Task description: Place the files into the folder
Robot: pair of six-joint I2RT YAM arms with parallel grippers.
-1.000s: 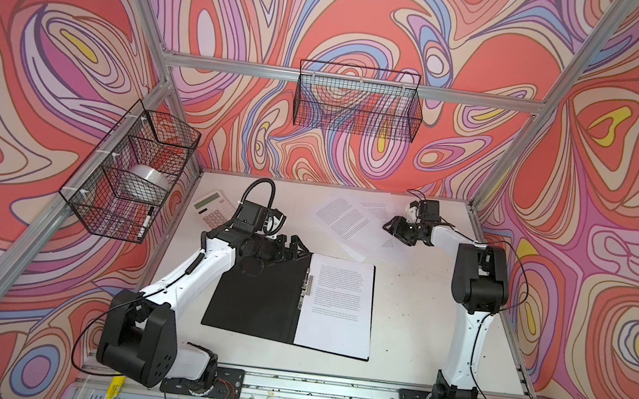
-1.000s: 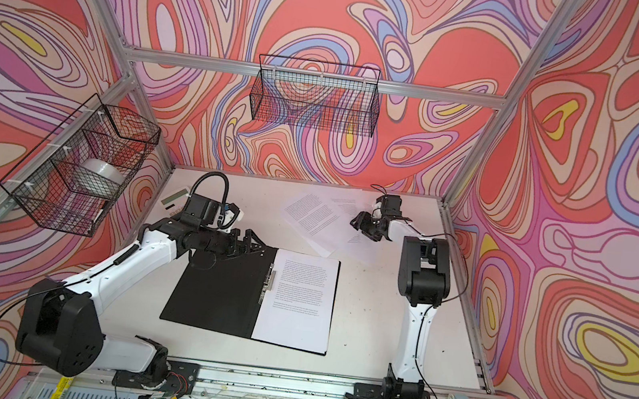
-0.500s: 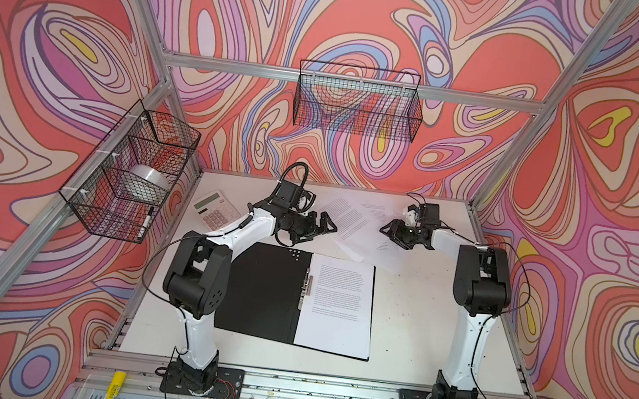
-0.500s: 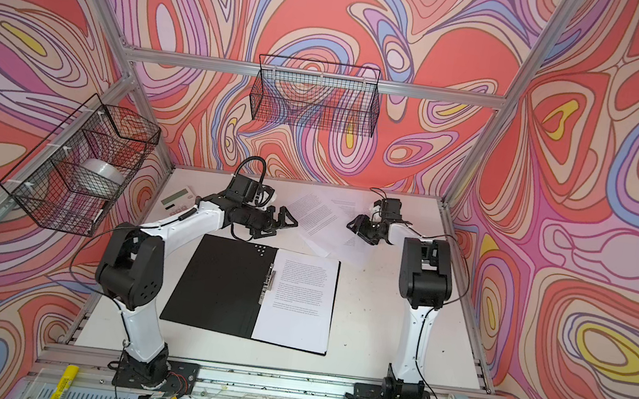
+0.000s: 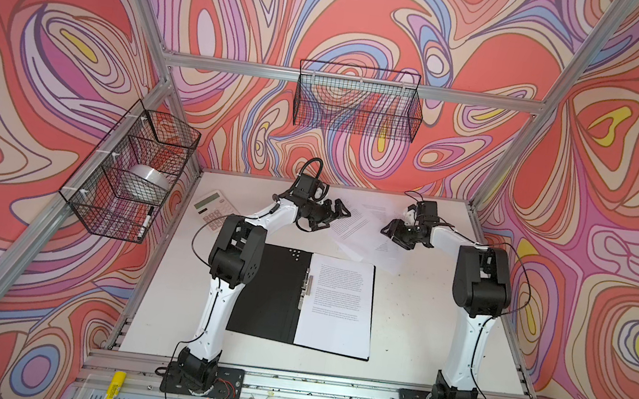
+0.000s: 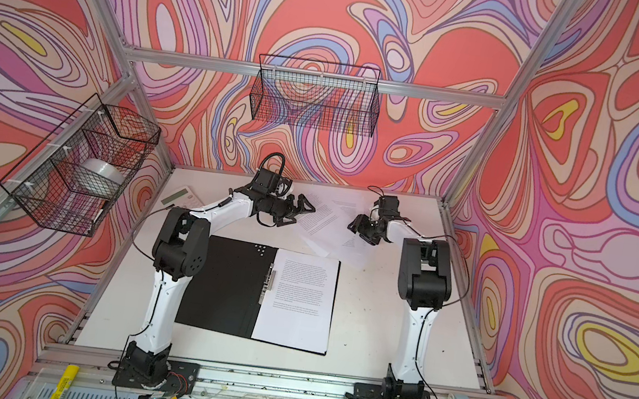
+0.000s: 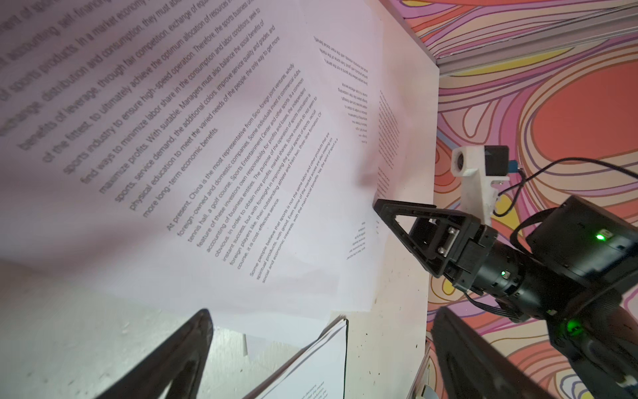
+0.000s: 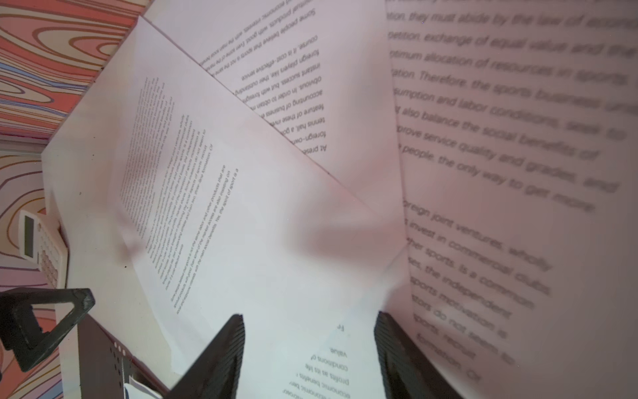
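My left tool (image 5: pixel 338 217) and right tool (image 5: pixel 387 230) gape empty either side of the sheets (image 5: pixel 363 235) fanned behind the open folder (image 5: pixel 272 286); pinching them flat off the counter (image 5: pixel 412 313), I may crumple or split them

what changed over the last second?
Left gripper swung from the back edge of the folder over to the loose files at the rear; it is open and holds nothing. Right gripper stayed at the files' right edge, open. The folder still lies open with one sheet inside; calculator unmoved.
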